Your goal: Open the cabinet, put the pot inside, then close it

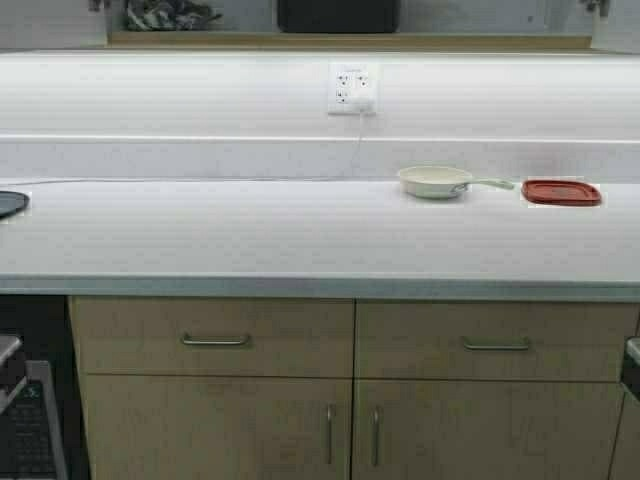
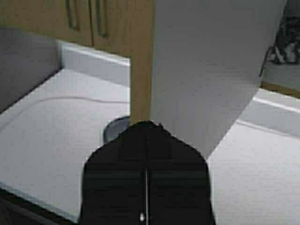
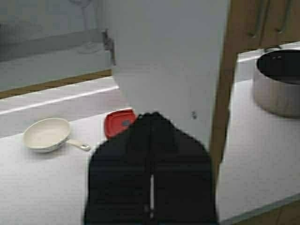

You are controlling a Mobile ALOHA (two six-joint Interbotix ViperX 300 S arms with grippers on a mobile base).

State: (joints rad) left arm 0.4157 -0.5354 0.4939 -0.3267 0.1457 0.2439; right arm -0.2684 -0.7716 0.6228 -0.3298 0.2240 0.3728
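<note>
The cabinet [image 1: 340, 41] hangs above the counter with both doors swung open. The black pot [image 1: 338, 14] stands inside it on the bottom shelf; only its lower part shows. Neither gripper shows in the high view. My left gripper [image 2: 146, 124] is shut and empty, with its tip at the tan edge of the open left door [image 2: 140, 61], beside the door's grey inner face. My right gripper [image 3: 151, 115] is shut and empty, with its tip against the grey inner face of the open right door [image 3: 164, 56].
A small white pan [image 1: 436, 181] and a red lid [image 1: 561, 192] lie on the counter [image 1: 300, 235] at the right. A dark round dish [image 1: 10, 203] sits at the left edge. A patterned bundle [image 1: 170, 14] lies in the cabinet. A steel-sided pot [image 3: 276, 84] stands beyond the right door.
</note>
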